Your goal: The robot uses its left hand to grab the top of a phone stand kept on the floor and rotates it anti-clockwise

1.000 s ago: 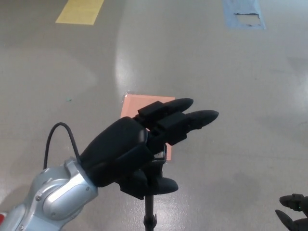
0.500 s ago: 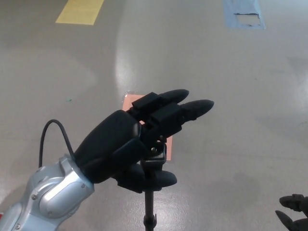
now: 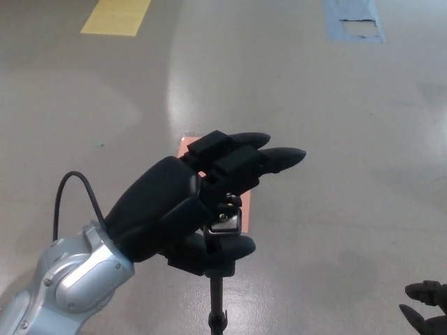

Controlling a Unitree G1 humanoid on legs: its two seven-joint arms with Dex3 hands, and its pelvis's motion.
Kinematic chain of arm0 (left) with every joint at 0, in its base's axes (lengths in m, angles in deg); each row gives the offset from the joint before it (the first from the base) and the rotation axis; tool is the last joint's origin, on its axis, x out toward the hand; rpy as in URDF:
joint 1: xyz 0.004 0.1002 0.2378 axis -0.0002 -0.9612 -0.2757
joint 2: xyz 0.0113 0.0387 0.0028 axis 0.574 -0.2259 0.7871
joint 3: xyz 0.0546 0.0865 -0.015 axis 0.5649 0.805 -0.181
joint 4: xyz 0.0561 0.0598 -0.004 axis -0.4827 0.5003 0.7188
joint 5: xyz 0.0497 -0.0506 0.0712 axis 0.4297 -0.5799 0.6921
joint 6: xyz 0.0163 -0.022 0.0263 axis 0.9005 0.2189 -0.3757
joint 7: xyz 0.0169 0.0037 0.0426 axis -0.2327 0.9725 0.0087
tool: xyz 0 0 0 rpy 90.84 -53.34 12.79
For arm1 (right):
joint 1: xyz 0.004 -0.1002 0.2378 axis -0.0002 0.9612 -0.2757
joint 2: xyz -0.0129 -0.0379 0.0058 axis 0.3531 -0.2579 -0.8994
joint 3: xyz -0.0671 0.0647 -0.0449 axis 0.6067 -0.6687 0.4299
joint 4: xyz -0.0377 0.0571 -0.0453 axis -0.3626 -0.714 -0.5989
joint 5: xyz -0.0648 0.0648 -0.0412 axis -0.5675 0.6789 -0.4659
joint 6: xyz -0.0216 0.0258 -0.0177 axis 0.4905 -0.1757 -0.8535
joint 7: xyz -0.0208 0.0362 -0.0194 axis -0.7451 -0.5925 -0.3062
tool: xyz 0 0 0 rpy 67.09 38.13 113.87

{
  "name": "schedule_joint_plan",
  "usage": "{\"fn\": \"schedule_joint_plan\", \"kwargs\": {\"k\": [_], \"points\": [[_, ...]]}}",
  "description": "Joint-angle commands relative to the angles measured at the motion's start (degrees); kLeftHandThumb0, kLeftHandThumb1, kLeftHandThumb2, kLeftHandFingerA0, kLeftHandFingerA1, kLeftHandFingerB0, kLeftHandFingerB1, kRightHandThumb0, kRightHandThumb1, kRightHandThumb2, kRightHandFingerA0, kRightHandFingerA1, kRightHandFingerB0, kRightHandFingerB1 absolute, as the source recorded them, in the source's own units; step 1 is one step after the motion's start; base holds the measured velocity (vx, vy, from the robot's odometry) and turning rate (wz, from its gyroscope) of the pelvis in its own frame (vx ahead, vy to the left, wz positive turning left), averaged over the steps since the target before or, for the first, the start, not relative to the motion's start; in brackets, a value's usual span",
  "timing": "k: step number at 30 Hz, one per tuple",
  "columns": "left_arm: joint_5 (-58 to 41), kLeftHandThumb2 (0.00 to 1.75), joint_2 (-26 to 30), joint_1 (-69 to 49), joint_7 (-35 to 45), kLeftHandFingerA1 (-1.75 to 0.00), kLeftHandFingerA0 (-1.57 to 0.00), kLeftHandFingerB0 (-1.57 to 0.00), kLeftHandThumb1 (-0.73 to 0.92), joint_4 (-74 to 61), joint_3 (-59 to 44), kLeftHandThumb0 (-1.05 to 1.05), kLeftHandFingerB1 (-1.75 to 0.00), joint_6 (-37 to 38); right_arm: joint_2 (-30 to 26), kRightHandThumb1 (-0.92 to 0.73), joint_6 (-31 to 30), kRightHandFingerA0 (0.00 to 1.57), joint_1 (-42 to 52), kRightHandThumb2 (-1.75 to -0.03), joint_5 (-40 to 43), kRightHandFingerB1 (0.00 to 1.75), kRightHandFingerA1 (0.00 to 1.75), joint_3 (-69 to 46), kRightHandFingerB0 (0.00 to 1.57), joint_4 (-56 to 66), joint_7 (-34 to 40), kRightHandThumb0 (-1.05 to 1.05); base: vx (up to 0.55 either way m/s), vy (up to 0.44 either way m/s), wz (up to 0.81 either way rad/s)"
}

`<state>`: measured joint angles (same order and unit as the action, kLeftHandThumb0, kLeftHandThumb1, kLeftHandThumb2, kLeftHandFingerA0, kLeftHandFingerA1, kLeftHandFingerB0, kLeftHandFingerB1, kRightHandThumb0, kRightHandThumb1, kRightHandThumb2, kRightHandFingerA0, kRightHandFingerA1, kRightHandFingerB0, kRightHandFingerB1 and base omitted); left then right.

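A: Left of centre, the left hand (image 3: 188,209) hangs over the head of the phone stand (image 3: 222,230), whose black pole drops to the grey floor (image 3: 335,105) at bottom centre. What does the grasp call for?

B: Judged from this view, the hand should settle squarely on the head, fingers above and thumb below, and close firmly before turning anti-clockwise about the pole's axis, so the stand does not tip.

A: And the hand's state?

B: Fingers (image 3: 269,159) extended and apart from the thumb, spread around the head; the thumb lies just under it, but a firm grip is not evident. Behind it lies a pink sheet (image 3: 246,204).

A: Far right?

B: The right hand (image 3: 424,307), only partly visible; it is open.
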<state>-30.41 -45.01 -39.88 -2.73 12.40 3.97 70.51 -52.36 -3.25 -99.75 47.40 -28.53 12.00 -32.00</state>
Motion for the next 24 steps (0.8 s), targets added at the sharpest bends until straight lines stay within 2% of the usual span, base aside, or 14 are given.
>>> {"fn": "schedule_joint_plan", "kwargs": {"k": [1,17,18,19,20,22,23,24], "points": [[0.5,0.96,1.3,0.3,-0.7,-0.48,0.0,-0.01,0.49,0.9,-1.0,-0.25,-0.48,1.5,-1.1,-0.68,-0.8,0.07,-0.7,-1.02,0.2,0.17,0.41,-0.5,0.06,-0.3,-0.5,-0.82,0.0,0.0,0.0],[0.0,0.97,3.7,-0.2,0.6,-0.48,0.0,-0.01,0.49,1.2,-2.7,-0.27,-0.48,0.7,-1.1,-0.69,-0.9,0.07,-0.9,-1.01,0.1,0.16,0.38,-0.5,0.06,-0.4,-0.7,-0.82,0.0,0.0,0.0],[0.1,0.79,3.9,-0.3,0.7,-0.39,-0.01,0.0,0.37,1.0,-2.7,-0.39,-0.42,0.6,-1.1,-0.69,-0.8,0.07,-0.9,-1.02,0.1,0.16,0.38,-0.5,0.06,-0.4,-0.7,-0.83,0.0,0.0,0.0],[0.2,0.79,4.0,-0.3,0.8,-0.39,-0.01,0.0,0.37,0.9,-2.7,-0.39,-0.42,0.5,-1.2,-0.69,-0.8,0.07,-0.9,-1.02,0.0,0.16,0.38,-0.4,0.06,-0.4,-0.6,-0.83,0.0,0.0,0.0],[0.3,0.59,4.2,-0.4,1.1,-0.23,-0.07,-0.07,0.54,0.7,-2.6,-0.44,-0.27,0.0,-1.2,-0.68,-0.7,0.07,-0.8,-1.01,-0.1,0.16,0.4,-0.4,0.06,-0.5,-0.6,-0.83,0.0,0.0,0.0],[0.2,0.59,4.3,-0.5,1.5,-0.23,-0.07,-0.07,0.54,0.4,-2.5,-0.44,-0.27,-0.5,-1.2,-0.68,-0.7,0.07,-0.9,-1.01,-0.2,0.16,0.4,-0.3,0.06,-0.5,-0.5,-0.83,0.0,0.0,0.0],[0.1,0.67,4.4,-0.5,1.6,-0.22,-0.05,-0.03,0.52,0.5,-2.3,-0.5,-0.28,-0.4,-1.2,-0.68,-0.6,0.07,-0.9,-1.01,0.0,0.16,0.39,-0.5,0.06,-0.5,-0.7,-0.82,0.0,0.0,0.0],[0.2,0.68,4.4,-0.6,1.6,-0.23,-0.06,-0.02,0.49,0.5,-2.3,-0.49,-0.28,-0.3,-1.2,-0.68,-0.5,0.07,-0.9,-1.01,0.0,0.16,0.38,-0.4,0.06,-0.5,-0.7,-0.83,0.0,0.0,0.0]]}}
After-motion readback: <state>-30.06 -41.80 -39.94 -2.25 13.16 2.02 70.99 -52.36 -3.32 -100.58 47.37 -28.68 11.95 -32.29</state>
